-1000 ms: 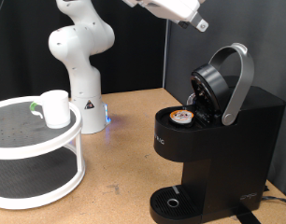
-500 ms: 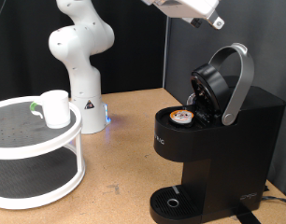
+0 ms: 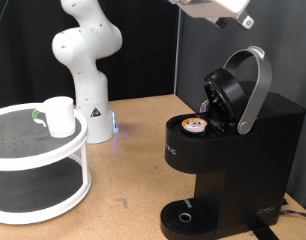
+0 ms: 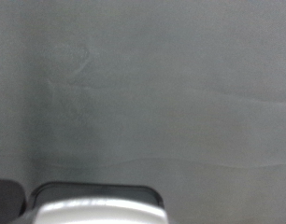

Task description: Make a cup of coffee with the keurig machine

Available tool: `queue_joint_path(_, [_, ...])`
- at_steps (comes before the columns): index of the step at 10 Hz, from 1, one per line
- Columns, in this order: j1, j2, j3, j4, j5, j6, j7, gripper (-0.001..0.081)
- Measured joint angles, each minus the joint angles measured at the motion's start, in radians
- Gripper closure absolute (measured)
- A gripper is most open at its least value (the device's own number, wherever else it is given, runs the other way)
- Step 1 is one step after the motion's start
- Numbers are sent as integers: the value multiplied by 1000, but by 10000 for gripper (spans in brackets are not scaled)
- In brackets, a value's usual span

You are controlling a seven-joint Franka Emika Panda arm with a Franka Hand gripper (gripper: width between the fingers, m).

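The gripper (image 3: pixel 245 20) is seen at the exterior view's top edge, above the keurig machine (image 3: pixel 228 150); whether the fingers are open or closed cannot be told. Nothing is shown between them. The grey curved lid handle (image 3: pixel 255 88) is raised and a tan-topped pod (image 3: pixel 196 125) is seated in the matte-black body, below the fingers. Loading is judged done; closing the lid appears pending. The smooth white cup (image 3: pixel 59 116) is kept well apart, on a round white rack (image 3: pixel 43 160) upon the wooden surface (image 3: pixel 133 150).
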Motion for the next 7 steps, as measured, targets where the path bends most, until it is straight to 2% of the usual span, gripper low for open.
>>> queue_joint_path(3, [20,20,38,19,44,43,33,6])
queue_joint_path(7, [44,68,111,49,43,118,96,6])
